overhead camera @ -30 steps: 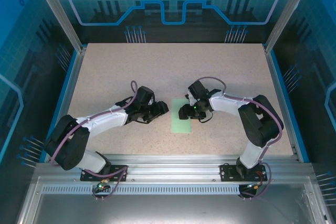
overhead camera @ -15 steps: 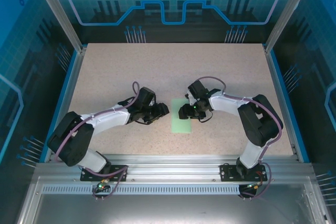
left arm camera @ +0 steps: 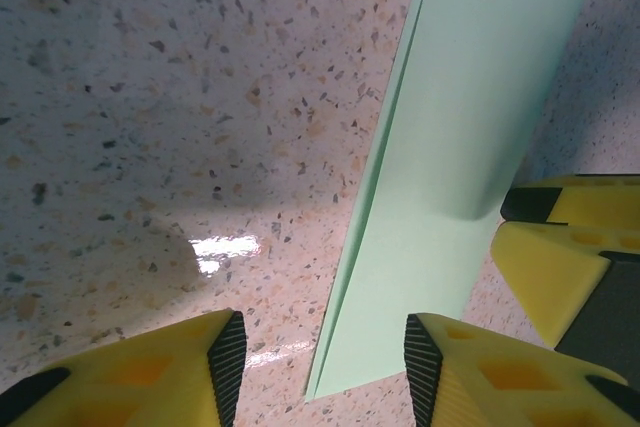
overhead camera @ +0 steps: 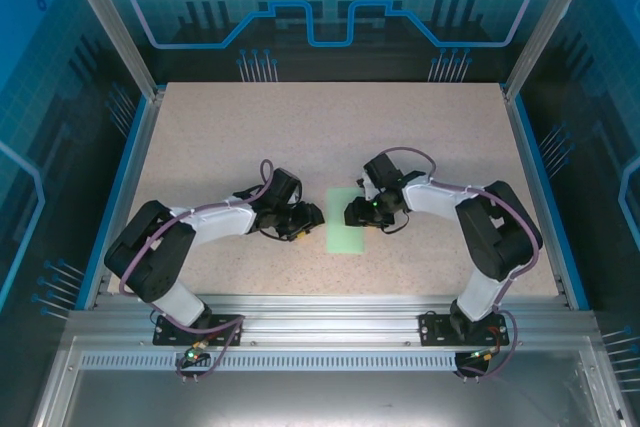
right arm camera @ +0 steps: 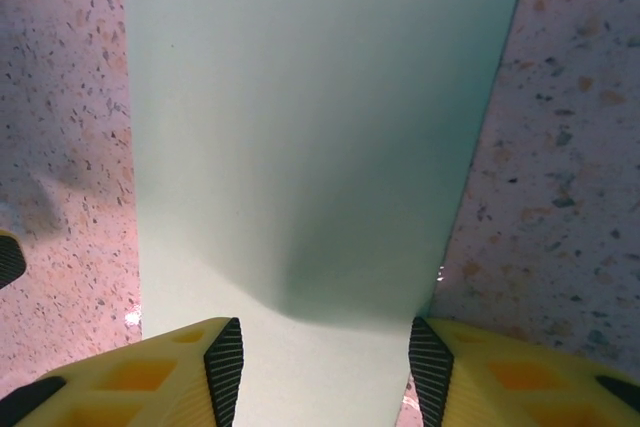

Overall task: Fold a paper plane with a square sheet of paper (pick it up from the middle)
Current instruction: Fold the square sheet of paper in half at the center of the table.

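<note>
"Since I can't see your screens, how far along are we?"

"I have the square sheet of paper lying flat on the worktop, folded once into a narrow, two-layer strip. That's the only fold I can make out, so I'd say the nose corners and wings are all left."

"And the hands?"

"My left hand sits just left of the sheet, and my right hand is over its right edge. Both are half-parted and grip nothing."
</note>
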Controlling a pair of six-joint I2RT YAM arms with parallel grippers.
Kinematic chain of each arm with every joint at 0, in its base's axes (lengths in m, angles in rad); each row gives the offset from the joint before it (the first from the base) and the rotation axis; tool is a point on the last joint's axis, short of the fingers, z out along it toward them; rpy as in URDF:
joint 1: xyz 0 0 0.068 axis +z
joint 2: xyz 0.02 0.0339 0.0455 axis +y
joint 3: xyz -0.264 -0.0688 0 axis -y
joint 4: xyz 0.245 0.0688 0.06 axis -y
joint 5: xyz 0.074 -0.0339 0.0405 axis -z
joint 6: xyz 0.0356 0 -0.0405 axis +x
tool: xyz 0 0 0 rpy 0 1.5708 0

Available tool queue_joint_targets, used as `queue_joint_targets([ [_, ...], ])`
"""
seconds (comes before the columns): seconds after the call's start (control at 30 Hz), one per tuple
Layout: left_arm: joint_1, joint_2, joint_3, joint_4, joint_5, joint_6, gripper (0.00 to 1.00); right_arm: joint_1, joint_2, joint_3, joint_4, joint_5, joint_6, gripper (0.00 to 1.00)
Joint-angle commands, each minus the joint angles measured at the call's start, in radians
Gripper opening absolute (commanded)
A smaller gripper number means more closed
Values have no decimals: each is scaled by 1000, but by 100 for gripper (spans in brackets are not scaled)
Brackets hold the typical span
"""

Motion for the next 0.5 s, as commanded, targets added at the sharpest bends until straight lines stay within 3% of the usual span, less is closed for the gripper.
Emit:
queue_joint_targets([
  [0.0, 0, 4, 24, 5, 28, -4, 49, -2, -54, -19, 4, -18, 11, 53],
  [0.23, -5, 9, 26, 5, 31, -5, 49, 15, -48, -3, 19, -54, 11, 54],
  [0.47, -13, 13, 31, -2, 39, -2, 50, 10, 3, -12, 10, -12, 14, 54],
])
